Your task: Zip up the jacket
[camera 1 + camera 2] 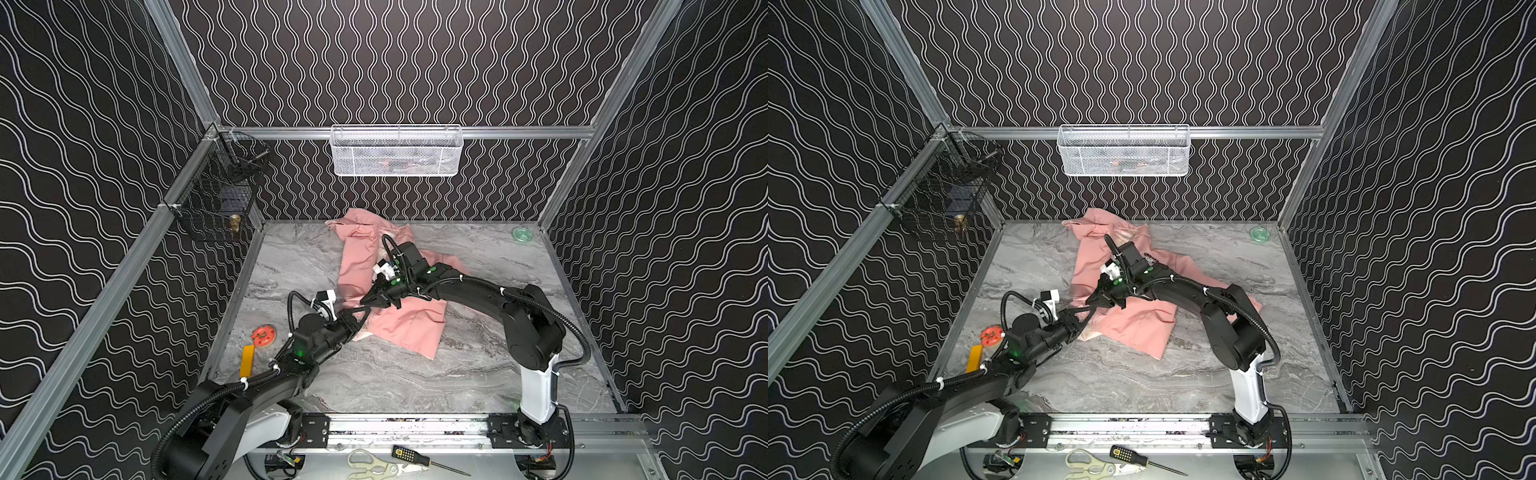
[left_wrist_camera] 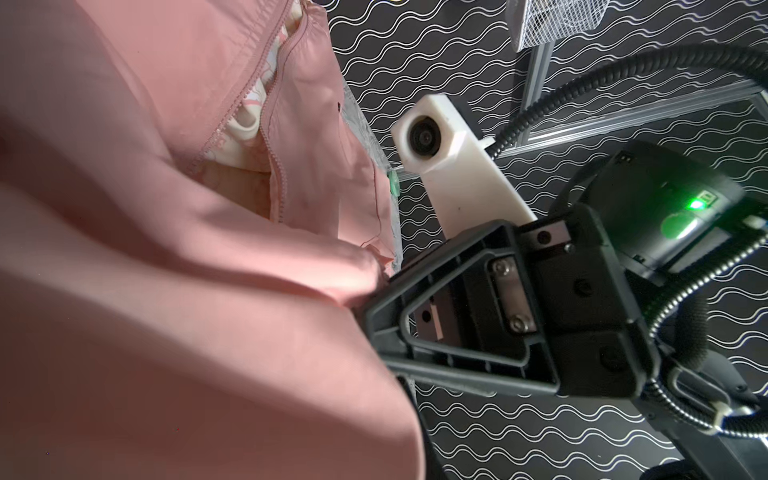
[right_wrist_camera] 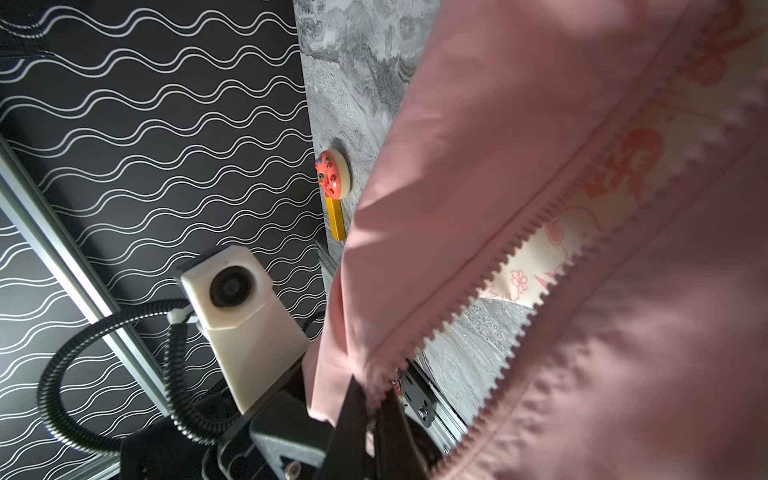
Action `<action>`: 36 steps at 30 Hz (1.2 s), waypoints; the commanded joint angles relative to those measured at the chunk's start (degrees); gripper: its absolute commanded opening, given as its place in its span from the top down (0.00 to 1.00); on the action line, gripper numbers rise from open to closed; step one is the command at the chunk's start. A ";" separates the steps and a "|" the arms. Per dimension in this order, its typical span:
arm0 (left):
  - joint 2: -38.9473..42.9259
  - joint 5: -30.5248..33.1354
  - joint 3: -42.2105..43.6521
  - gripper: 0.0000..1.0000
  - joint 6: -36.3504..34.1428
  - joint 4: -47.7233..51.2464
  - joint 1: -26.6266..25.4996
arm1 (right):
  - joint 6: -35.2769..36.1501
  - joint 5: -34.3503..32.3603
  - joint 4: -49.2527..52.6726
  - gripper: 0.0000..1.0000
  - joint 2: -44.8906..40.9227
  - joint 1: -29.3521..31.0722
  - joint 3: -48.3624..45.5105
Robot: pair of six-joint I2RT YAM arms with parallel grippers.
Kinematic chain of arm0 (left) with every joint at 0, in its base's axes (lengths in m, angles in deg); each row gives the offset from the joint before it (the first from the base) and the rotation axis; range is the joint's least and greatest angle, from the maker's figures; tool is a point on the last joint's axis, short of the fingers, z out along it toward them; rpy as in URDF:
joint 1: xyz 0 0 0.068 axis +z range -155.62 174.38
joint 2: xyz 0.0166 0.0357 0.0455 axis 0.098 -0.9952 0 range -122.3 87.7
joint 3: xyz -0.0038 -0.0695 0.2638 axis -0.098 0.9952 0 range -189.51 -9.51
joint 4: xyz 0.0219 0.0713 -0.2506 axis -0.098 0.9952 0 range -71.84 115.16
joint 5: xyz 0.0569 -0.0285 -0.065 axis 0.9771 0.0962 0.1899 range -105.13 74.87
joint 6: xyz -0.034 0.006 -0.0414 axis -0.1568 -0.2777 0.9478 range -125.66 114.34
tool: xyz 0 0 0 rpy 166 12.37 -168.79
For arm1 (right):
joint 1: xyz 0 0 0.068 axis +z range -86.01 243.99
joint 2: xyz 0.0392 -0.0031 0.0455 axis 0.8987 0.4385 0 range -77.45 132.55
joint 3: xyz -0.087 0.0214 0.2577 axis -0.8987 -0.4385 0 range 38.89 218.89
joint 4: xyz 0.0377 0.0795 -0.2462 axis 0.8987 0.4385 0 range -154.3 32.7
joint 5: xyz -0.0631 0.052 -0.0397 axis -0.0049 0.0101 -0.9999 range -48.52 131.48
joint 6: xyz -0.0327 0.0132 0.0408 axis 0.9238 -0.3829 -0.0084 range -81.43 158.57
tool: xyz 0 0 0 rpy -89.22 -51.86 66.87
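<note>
Marble tabletop (image 1: 415, 382): jacket (image 1: 411, 328), zipper edge pinched between right fingers (image 3: 353, 415); left fingers (image 1: 358, 314) beside them, closure unclear.

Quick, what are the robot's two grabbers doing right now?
Left gripper: closure unclear, beside the jacket.
Right gripper: closed, pinching the jacket.

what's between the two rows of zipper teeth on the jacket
In the right wrist view, the cream printed lining shows between them, then further along the bare grey table. The jacket is unzipped along that stretch.
</note>
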 commanded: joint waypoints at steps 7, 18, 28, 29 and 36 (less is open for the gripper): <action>-0.02 -1.99 0.72 0.86 1.58 -6.77 0.01 | -0.16 -0.86 -2.86 0.75 -2.82 -0.66 -2.16; -6.82 -5.41 -0.41 0.64 4.97 -18.18 0.06 | 1.67 -2.19 -3.86 0.54 -7.80 -2.72 -8.00; -15.66 -6.75 -0.77 0.77 9.89 -31.87 0.12 | 2.52 -2.56 -6.56 0.54 -12.13 -5.48 -13.98; -15.78 -6.75 -0.84 0.78 9.90 -32.09 0.13 | 2.31 -2.35 -7.55 0.55 -12.62 -5.76 -14.84; -11.81 -6.98 -1.79 0.72 8.40 -25.59 0.14 | 2.87 -0.80 -11.22 0.62 -14.07 -6.15 -16.47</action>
